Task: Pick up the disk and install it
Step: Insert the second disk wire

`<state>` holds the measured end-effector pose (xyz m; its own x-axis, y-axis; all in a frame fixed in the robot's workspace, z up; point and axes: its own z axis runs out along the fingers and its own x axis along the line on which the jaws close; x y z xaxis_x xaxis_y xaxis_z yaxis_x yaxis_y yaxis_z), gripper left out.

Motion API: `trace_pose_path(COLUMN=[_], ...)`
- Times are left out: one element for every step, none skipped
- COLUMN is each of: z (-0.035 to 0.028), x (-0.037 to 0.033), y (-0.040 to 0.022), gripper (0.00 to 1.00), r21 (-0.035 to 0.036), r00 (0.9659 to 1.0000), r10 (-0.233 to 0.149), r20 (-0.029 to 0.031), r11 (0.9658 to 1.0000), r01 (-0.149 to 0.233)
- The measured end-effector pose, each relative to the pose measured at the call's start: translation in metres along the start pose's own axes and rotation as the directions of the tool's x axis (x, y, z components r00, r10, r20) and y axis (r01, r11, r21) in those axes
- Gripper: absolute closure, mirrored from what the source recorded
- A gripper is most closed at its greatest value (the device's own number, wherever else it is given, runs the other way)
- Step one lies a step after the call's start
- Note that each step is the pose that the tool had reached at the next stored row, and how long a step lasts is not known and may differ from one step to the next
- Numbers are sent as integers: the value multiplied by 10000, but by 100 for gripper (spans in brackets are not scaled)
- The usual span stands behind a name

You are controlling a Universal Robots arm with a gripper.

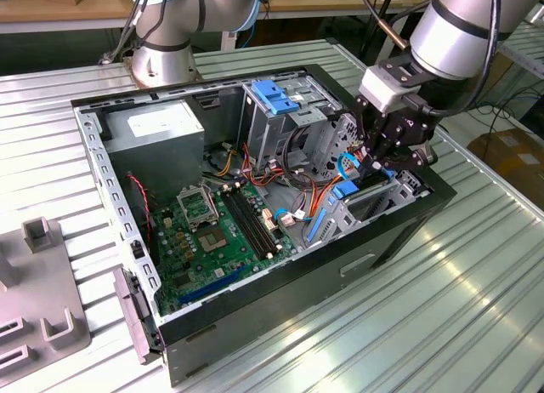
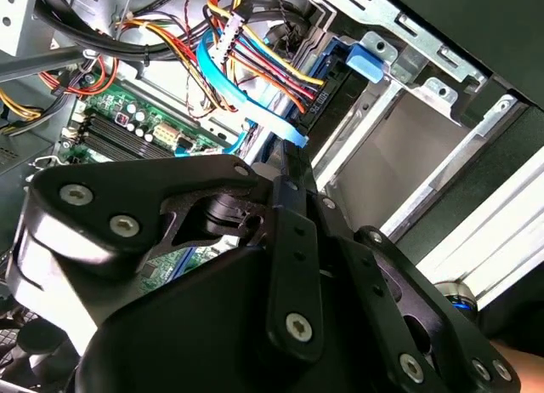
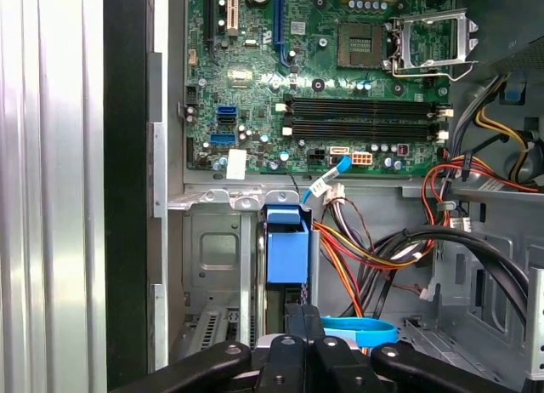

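The disk [image 3: 286, 250] stands on edge in the drive bay at the front of the open computer case [image 1: 255, 304], its light-blue bracket end facing up. The bracket [image 2: 367, 56] also appears in the second wrist view, next to a black plug with coloured wires. My gripper [image 1: 375, 166] hangs low over that bay at the exterior view's right. Its black fingers [image 3: 302, 318] are shut together just above the disk's upper edge. I cannot tell whether they touch it. Nothing is held between them.
The motherboard [image 1: 217, 231] lies on the case floor, with a grey power supply [image 1: 157, 133] behind it. A metal cage with a blue handle [image 1: 276, 95] stands at the back. Bundles of coloured cables [image 3: 365, 248] and a blue flat cable [image 2: 242, 104] crowd the bay. Grey fixtures [image 1: 42, 291] sit on the ribbed table.
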<state>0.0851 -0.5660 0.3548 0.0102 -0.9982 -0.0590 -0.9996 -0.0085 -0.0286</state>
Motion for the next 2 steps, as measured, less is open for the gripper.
trace_pose_path(z=[0,0], x=[0,0], y=[0,0], gripper=[90,90], r21=[0,0], r00=[10000,10000], r10=[0,0], r20=[1,-1], r11=[10000,10000], r01=[0,0])
